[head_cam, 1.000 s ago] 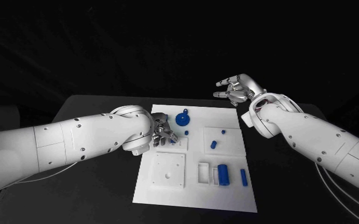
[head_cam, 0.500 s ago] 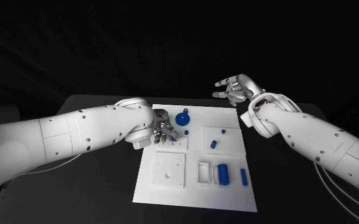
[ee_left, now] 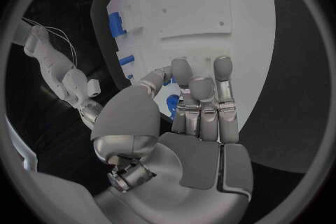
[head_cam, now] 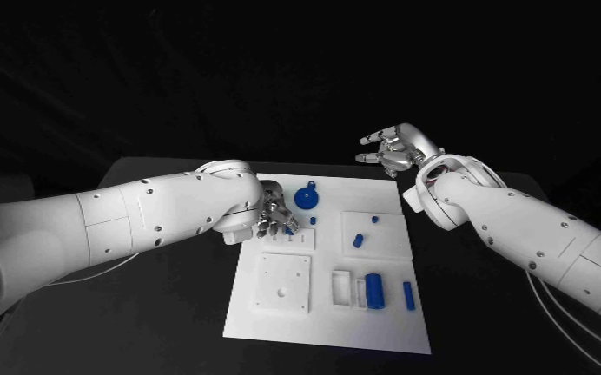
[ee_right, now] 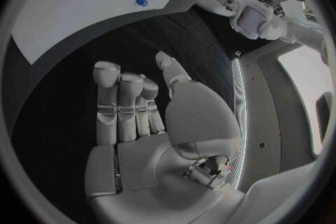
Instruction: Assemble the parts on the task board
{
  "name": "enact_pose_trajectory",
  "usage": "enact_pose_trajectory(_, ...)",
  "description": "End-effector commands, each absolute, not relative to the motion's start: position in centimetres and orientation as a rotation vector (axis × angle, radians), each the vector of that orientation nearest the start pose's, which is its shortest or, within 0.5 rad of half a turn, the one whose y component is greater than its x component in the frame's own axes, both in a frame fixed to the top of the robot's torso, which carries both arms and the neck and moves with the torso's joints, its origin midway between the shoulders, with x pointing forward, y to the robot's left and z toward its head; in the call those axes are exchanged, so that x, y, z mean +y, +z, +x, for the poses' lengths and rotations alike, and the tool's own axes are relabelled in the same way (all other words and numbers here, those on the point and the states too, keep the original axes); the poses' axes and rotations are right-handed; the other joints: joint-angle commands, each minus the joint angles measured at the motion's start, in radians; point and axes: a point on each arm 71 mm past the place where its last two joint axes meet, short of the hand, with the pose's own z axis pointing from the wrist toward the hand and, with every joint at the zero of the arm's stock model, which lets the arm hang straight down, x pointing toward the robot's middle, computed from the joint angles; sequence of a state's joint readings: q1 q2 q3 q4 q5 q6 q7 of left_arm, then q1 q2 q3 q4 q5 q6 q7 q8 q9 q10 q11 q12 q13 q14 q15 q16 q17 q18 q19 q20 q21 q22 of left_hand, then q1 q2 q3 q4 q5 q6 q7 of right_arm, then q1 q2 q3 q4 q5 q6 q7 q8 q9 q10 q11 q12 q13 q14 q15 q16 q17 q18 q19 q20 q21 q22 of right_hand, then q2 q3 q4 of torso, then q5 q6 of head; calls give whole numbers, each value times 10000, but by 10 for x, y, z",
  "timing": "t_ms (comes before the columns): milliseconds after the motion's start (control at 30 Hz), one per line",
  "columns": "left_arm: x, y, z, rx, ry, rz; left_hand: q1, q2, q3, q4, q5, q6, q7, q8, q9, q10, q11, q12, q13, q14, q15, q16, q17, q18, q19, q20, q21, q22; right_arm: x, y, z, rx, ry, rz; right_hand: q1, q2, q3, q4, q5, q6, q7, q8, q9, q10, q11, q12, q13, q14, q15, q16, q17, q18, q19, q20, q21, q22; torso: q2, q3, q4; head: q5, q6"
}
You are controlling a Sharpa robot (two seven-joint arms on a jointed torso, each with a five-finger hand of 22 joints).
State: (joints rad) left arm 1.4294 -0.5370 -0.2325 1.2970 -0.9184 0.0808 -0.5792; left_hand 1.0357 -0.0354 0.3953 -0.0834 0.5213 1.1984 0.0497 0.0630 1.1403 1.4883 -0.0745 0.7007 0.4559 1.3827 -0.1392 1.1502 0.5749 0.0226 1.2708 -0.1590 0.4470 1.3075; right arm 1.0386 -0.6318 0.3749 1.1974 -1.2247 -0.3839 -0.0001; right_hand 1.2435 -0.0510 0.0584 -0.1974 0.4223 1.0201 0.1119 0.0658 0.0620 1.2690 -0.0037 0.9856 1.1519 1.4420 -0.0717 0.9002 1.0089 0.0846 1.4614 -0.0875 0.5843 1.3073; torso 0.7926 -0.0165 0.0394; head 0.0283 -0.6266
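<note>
The white task board (head_cam: 328,323) lies in the middle of the table. My left hand (head_cam: 272,220) is at the board's left edge and pinches a small blue part (head_cam: 291,230) between thumb and fingers, low over the board; the blue disc (ee_left: 171,105) shows behind my fingers (ee_left: 201,102) in the left wrist view. A blue disc (head_cam: 306,198) lies just right of that hand, with a small blue peg (head_cam: 312,220) near it. My right hand (head_cam: 399,149) hangs above the table's far side, fingers apart, holding nothing (ee_right: 140,117).
More blue parts are on the board: a short piece (head_cam: 359,240), a thick cylinder (head_cam: 372,291) and a thin bar (head_cam: 408,295). A raised white square plate (head_cam: 283,284) sits on its left half. Black table (head_cam: 163,332) surrounds the board.
My left arm has turned and its hand has crept slightly toward the board's far side with the small blue part. The right hand has not moved.
</note>
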Motion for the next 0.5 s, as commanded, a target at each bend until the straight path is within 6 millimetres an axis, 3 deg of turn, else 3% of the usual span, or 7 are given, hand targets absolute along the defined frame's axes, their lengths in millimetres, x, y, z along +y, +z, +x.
enact_pose_trajectory(33, 134, -188, 529, 23087, -3312, -1260, 114, 176, 792, -774, 18, 860, -883, 33, 251, 224, -242, -59, 19, -54, -21, 27, 17, -118, 76, 19, -60, 173, -215, -149, 559, 14197, 8344, 3574, -55, 17, -8, -56, 20, 44, -6, -38, 7, -64, 27, 7, -5, 55, 4, -29, 11, 131, 306, -15, -35, 677, 7, -7, -4, 16, -11)
enact_pose_trajectory(500, 132, -192, 528, 23131, -3171, -939, 111, 180, 791, -773, 4, 846, -880, 32, 263, 221, -240, -72, 31, -57, -20, 28, 18, -119, 72, 19, -63, 173, -214, -148, 559, 14189, 8359, 3554, -90, 31, 13, -101, 27, 42, -6, -37, 7, -85, 28, -24, -28, 48, 5, -59, -5, 133, 301, -14, -59, 671, 0, -11, 0, -15, -62)
